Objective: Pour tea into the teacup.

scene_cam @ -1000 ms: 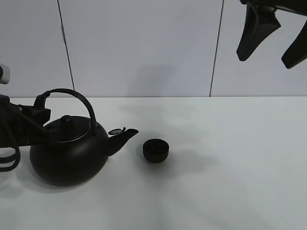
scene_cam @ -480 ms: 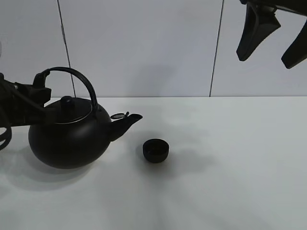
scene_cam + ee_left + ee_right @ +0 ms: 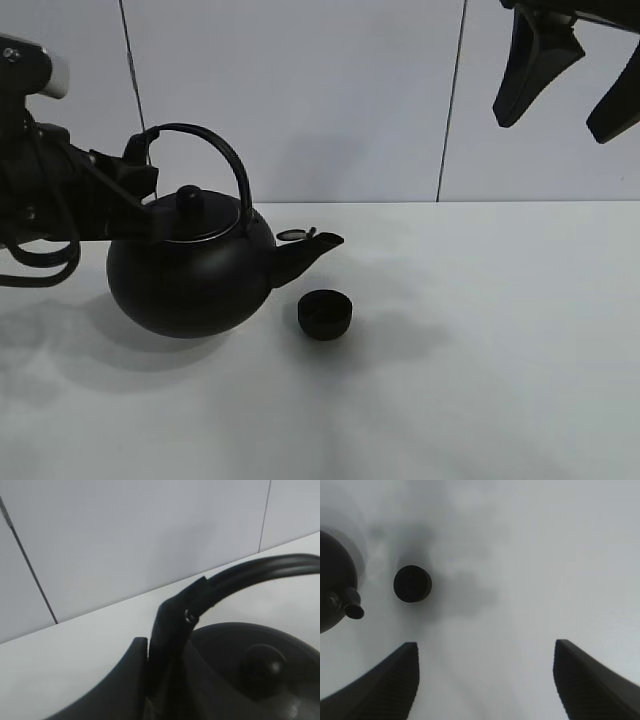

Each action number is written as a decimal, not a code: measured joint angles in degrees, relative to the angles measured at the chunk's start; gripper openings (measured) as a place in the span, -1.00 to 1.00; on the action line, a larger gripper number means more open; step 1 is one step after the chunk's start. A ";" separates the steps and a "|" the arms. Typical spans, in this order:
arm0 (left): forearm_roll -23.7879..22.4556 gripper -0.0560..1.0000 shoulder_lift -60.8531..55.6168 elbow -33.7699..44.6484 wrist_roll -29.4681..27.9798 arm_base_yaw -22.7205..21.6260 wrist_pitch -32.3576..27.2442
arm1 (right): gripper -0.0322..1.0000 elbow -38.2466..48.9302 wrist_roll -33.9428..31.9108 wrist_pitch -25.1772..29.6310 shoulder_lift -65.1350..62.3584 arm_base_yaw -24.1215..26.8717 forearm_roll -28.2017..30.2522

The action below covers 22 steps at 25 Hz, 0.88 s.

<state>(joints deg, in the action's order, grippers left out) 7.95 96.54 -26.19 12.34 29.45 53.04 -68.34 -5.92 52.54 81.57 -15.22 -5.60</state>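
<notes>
Mid-table, between the far and near edges: the teacup (image 3: 325,314), small, round, matte black, without a handle. Just beside it, toward the left edge: a big round black kettle (image 3: 190,290), its spout (image 3: 305,258) pointing at the teacup without touching it, a small cap (image 3: 293,235) tipped up above. Clamped on the foot of the kettle's arched handle (image 3: 215,150): the left gripper (image 3: 138,178). High over the table's (image 3: 500,380) right side, well apart from both: the right gripper (image 3: 552,125), fingers spread wide, holding nothing. From the right wrist alone: the spout's hollow mouth (image 3: 354,611). From the left wrist alone: a small metal rivet (image 3: 189,615) at the handle joint, above the glossy lid knob (image 3: 262,665). Behind: pale wall panels (image 3: 300,100), dark seams.
</notes>
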 joint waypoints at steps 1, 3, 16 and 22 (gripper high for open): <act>1.08 -0.67 0.00 -0.38 1.04 0.93 -0.53 | 0.07 0.00 0.00 0.00 0.00 0.00 0.00; 3.23 -0.67 0.00 -0.88 3.50 2.29 -1.11 | 0.07 0.00 0.00 0.00 0.00 0.00 0.00; 10.24 -0.67 0.00 -5.47 8.28 2.84 -6.21 | 0.07 0.00 0.00 -1.15 0.00 0.00 0.00; 13.02 -0.67 0.00 -5.89 12.55 2.84 -7.01 | 0.07 0.00 0.00 -1.30 0.00 0.00 0.00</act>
<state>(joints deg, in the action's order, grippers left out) 20.97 96.54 -32.08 24.89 32.29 46.02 -68.34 -5.92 51.23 81.57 -15.22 -5.60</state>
